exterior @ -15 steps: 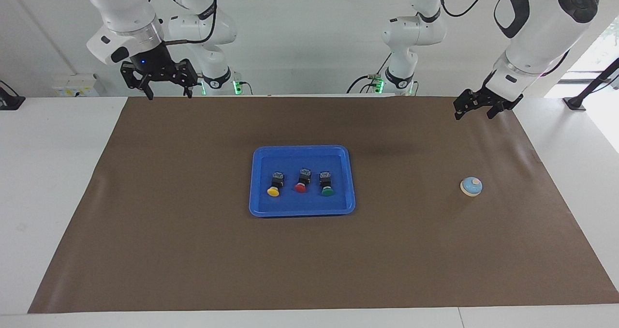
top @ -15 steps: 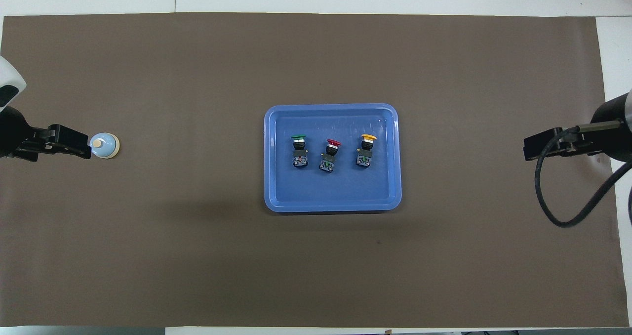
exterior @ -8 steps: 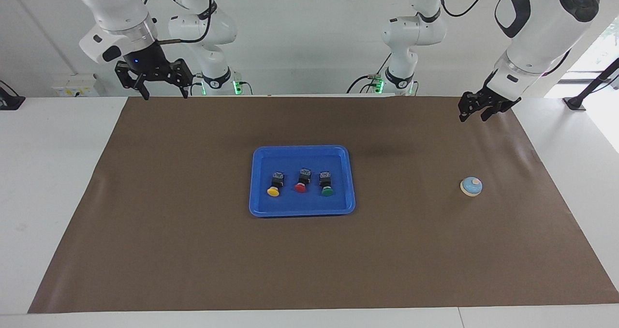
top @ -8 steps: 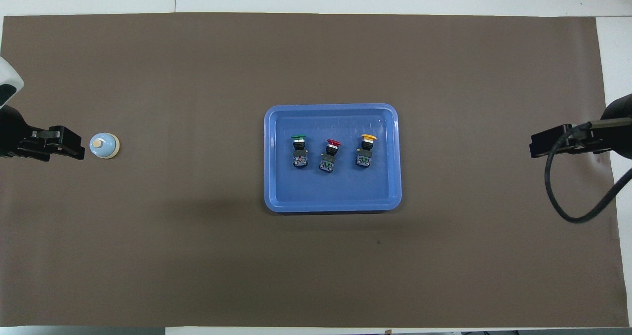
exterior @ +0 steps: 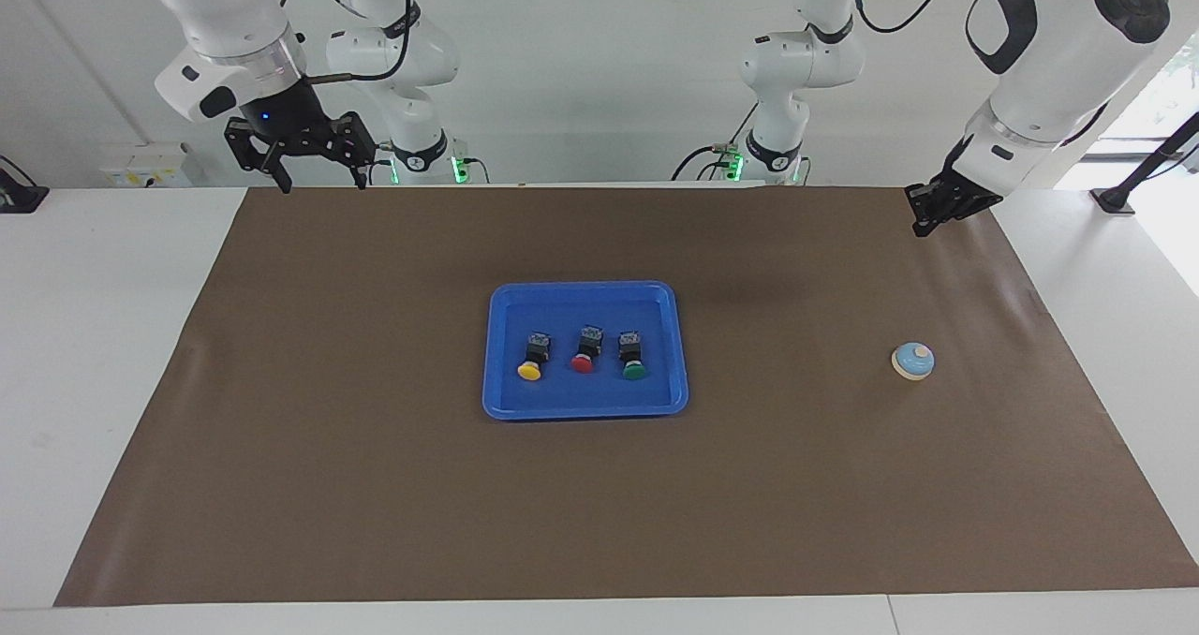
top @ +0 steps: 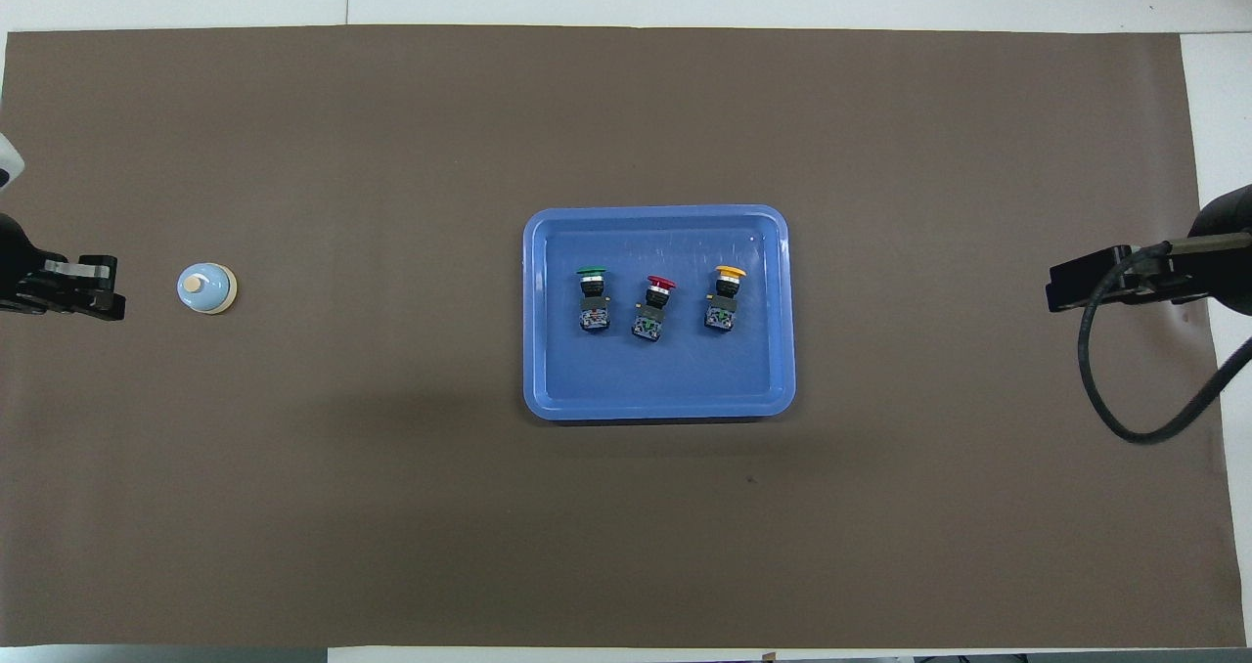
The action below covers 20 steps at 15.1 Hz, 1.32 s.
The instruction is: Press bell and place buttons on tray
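white wall (exterior: 581,54), perhaps a window (exterior: 1166,101)

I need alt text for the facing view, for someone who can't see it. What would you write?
A blue tray mid-table holds three buttons: yellow, red, green. A small bell sits toward the left arm's end. The left claw is shut and the right claw open, both raised over the mat's edge.

- The tray (exterior: 585,406) lies at the middle of the mat (exterior: 375,485).
- Three buttons (exterior: 583,350) lie in the tray in one row, side by side, apart from each other.
- The bell (exterior: 912,361) stands on the mat, well apart from the tray, toward the left arm's end of the table.
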Each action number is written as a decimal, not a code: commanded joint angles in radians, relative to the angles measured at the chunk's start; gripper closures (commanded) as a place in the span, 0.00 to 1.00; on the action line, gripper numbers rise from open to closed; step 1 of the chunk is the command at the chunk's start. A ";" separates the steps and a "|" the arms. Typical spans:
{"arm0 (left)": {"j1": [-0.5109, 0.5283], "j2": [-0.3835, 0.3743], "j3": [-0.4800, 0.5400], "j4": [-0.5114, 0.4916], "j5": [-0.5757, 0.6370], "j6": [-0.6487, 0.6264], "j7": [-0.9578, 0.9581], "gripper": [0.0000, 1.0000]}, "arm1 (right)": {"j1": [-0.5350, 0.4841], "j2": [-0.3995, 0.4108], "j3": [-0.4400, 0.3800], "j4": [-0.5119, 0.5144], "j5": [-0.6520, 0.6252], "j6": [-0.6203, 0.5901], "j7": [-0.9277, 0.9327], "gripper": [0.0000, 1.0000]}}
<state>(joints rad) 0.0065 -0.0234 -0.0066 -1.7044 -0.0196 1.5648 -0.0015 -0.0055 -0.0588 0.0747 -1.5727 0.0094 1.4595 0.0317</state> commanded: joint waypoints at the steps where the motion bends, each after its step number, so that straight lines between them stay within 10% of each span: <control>1: 0.067 0.020 0.000 -0.047 0.004 0.073 0.090 1.00 | -0.002 -0.022 0.010 -0.021 0.014 -0.002 -0.019 0.00; 12: 0.196 0.198 0.000 -0.169 0.092 0.461 0.273 1.00 | -0.016 -0.026 0.007 -0.024 0.014 -0.018 -0.019 0.00; 20: 0.144 0.264 -0.003 -0.156 0.084 0.517 0.261 1.00 | -0.016 -0.026 0.007 -0.024 0.014 -0.018 -0.019 0.00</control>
<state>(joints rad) 0.1630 0.2422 -0.0177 -1.8568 0.0510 2.0614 0.2644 -0.0066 -0.0626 0.0763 -1.5752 0.0094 1.4491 0.0317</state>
